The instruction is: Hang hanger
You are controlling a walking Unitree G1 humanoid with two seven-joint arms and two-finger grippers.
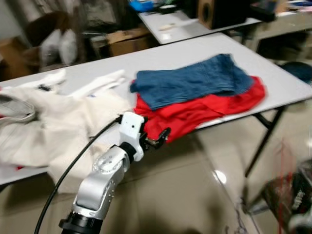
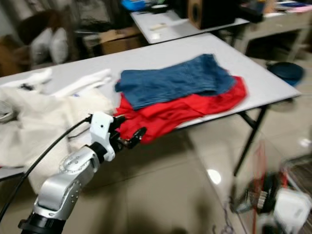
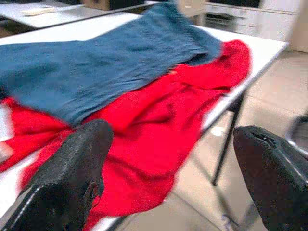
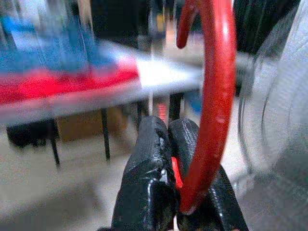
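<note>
My right gripper (image 4: 168, 132) is shut on a red hanger (image 4: 214, 96); the hanger's curved hook rises above the fingers. Low on the right, a blurred red shape (image 2: 258, 170) looks like that same hanger. My left gripper (image 1: 160, 139) is open and holds nothing. It hovers at the front edge of the white table (image 1: 282, 83), just short of a red garment (image 1: 204, 109). Its fingers (image 3: 67, 178) stand wide apart in the left wrist view, with the red garment (image 3: 154, 125) beyond them. A folded blue denim garment (image 1: 195, 80) lies on top of the red one.
A cream garment (image 1: 58, 126) is heaped on the table's left part and droops over the front edge. Behind stands a second table (image 1: 180, 27) with a dark speaker box (image 1: 214, 12), and a cardboard box (image 1: 126, 39) beside it. Glossy floor lies in front, with the table's black legs (image 1: 263, 141) on the right.
</note>
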